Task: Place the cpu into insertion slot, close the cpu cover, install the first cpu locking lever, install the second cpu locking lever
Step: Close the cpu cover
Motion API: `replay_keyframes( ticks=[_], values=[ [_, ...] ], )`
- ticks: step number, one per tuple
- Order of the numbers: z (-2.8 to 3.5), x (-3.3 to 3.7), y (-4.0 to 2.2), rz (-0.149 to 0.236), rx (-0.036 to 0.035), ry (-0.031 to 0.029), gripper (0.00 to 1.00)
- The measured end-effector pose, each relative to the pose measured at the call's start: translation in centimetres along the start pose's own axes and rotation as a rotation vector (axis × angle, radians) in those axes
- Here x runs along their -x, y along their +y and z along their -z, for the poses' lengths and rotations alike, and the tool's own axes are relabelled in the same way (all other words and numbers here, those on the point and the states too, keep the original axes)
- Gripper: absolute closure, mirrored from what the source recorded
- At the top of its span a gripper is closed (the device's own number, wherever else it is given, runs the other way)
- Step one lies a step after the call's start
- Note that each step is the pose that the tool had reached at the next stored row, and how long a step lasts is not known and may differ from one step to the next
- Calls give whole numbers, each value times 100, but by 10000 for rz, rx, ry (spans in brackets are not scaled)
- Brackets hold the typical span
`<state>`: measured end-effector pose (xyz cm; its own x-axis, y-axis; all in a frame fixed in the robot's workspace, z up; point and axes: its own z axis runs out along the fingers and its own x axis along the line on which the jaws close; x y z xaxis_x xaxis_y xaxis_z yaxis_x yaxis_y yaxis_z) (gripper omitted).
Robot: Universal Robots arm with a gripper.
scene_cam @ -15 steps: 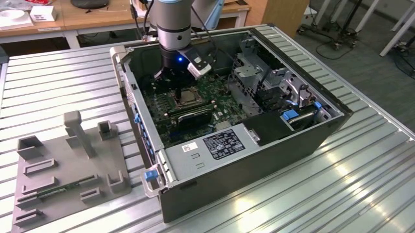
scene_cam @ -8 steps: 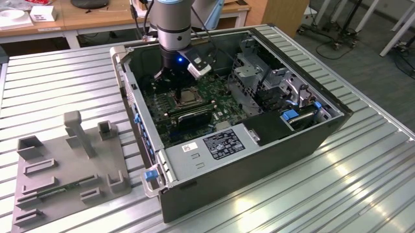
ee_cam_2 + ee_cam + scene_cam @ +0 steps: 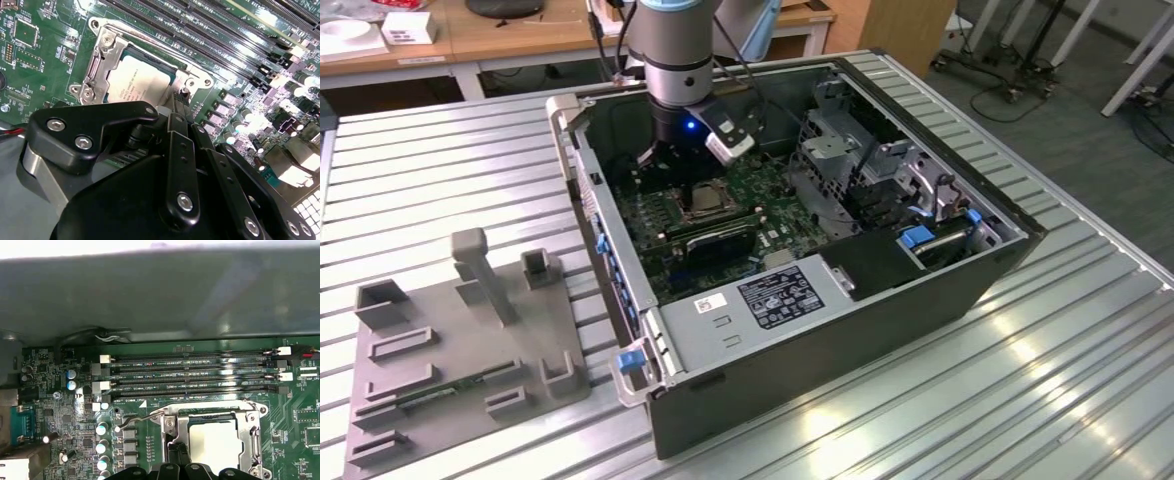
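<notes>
Exterior view: a black desktop computer case [image 3: 854,320] lies open on a ribbed metal table [image 3: 1067,380]. A grey robot arm [image 3: 670,50] drops almost straight down into it. Its black gripper [image 3: 674,172] hangs low over the green circuit board [image 3: 771,205], at the small square insertion slot [image 3: 707,202] with its silvery rim.

Second wrist view: the cpu [image 3: 142,82], a small flat square chip with a pale metal face, sits in the slot. The cpu cover [image 3: 102,55], a thin silvery frame plate with a square window, lies down over the chip's edges. The gripper's tips are drawn together at the cover's edge with nothing between them. Whether they touch the cover I cannot tell.

First wrist view: a thin steel wire lever [image 3: 140,418] juts from the socket's side toward a row of small silver capacitors [image 3: 102,430].

The chip looks light, stiff and fragile, something to hold by its edges only. The wire looks springy and slick, and is likely best pushed near its bent end.
</notes>
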<state>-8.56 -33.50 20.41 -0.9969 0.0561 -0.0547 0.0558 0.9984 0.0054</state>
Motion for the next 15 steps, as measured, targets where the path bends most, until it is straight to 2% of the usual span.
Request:
replay_keyframes(
  ticks=[15],
  values=[
    [-36,-2,0,0,0,0,90]
  ],
)
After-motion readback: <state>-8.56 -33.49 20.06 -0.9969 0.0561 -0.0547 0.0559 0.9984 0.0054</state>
